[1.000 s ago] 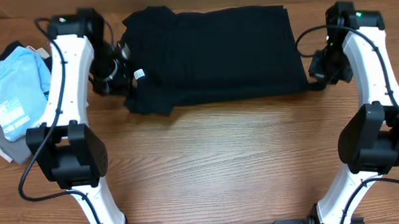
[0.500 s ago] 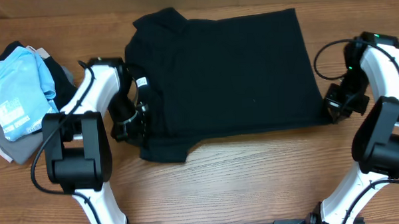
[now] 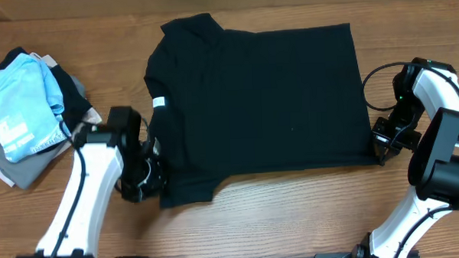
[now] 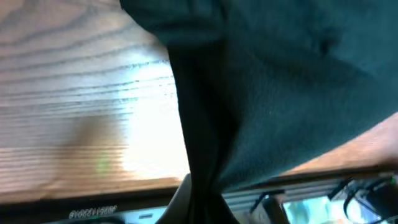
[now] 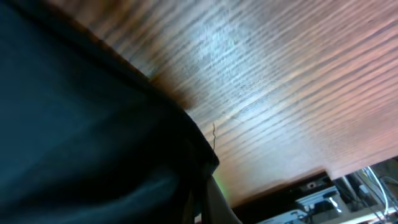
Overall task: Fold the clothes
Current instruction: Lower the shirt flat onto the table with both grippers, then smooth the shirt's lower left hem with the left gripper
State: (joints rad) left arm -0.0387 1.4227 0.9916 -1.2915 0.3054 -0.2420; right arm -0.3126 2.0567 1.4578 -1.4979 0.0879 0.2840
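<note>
The clothes, a black T-shirt [image 3: 259,105] with a small white label [image 3: 159,101], lie spread flat across the table, collar to the left. My left gripper [image 3: 148,176] is shut on the near left sleeve edge. In the left wrist view the dark fabric [image 4: 261,106] runs down into the pinched jaws [image 4: 202,202]. My right gripper [image 3: 378,143] is shut on the near right hem corner. The right wrist view shows that corner of the shirt [image 5: 87,124] drawn between its fingers [image 5: 202,199].
A pile of other garments sits at the far left: a light blue one with white print [image 3: 18,102] on top of grey [image 3: 16,168] and beige pieces. Bare wooden table [image 3: 278,211] lies in front of the shirt.
Both grippers have pulled toward the near edge, dragging the shirt with them. It now lies wider and flatter, with more of its near half laid out.
</note>
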